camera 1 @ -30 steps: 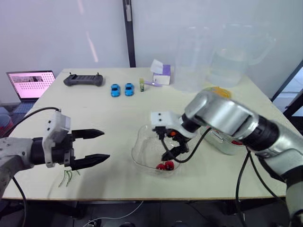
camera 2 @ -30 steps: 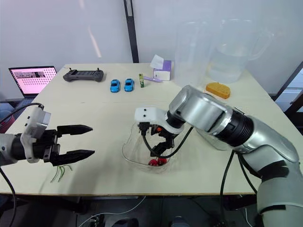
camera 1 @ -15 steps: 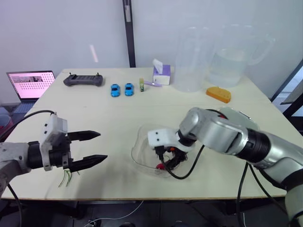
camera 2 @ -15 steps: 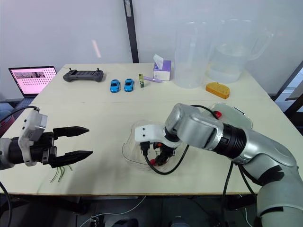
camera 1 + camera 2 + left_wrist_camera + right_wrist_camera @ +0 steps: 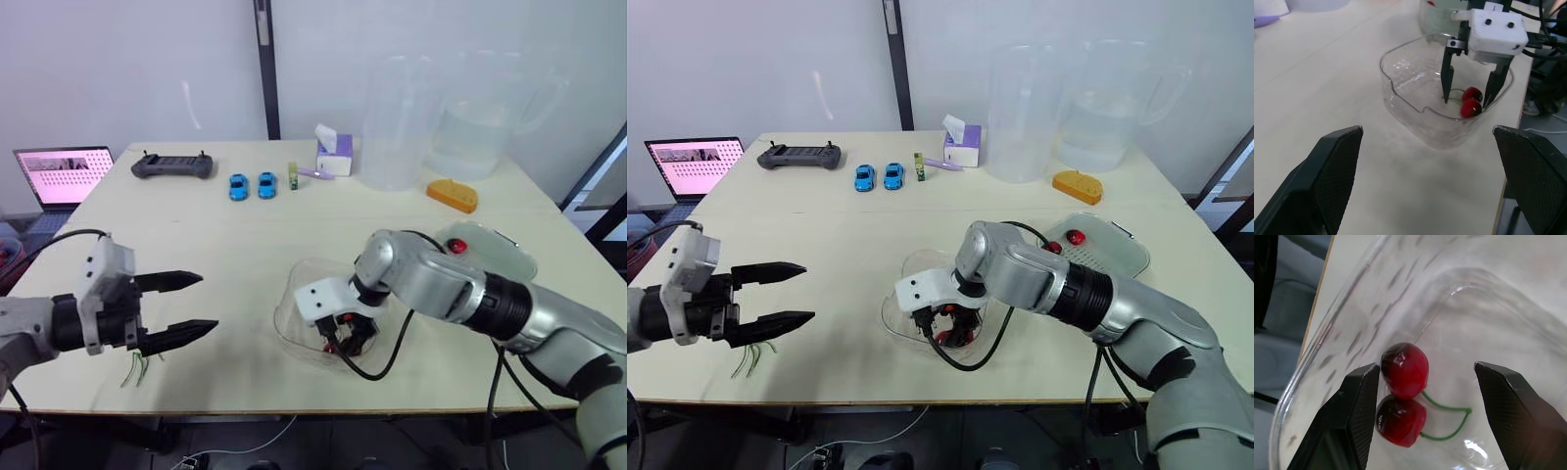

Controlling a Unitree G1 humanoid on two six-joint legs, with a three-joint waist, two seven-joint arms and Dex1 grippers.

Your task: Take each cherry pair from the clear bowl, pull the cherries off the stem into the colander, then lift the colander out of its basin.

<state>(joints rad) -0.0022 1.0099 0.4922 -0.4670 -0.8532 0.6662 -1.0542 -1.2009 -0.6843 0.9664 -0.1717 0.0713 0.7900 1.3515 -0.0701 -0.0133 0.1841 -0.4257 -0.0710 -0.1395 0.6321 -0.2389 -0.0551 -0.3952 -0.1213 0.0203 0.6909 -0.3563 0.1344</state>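
Observation:
The clear bowl (image 5: 290, 296) sits near the table's front edge, with one red cherry pair (image 5: 1403, 387) lying in it, joined by a green stem. My right gripper (image 5: 1426, 368) reaches down into the bowl, open, with a finger on each side of the cherries. My left gripper (image 5: 204, 302) hovers open and empty over the table to the left of the bowl. To the right of the bowl stands the white colander (image 5: 1104, 253) in its basin, with two loose cherries (image 5: 1075, 236) in it.
Several bare green stems (image 5: 137, 364) lie under my left gripper. At the back are a laptop (image 5: 64, 171), a black controller (image 5: 172, 164), two blue toy cars (image 5: 252, 185), a tissue box (image 5: 333, 155), clear jugs (image 5: 397, 122) and an orange sponge (image 5: 452, 195).
My right gripper has come down into the bowl and now straddles the cherry pair. The arm dropped lower, uncovering the colander. My left gripper barely moved.

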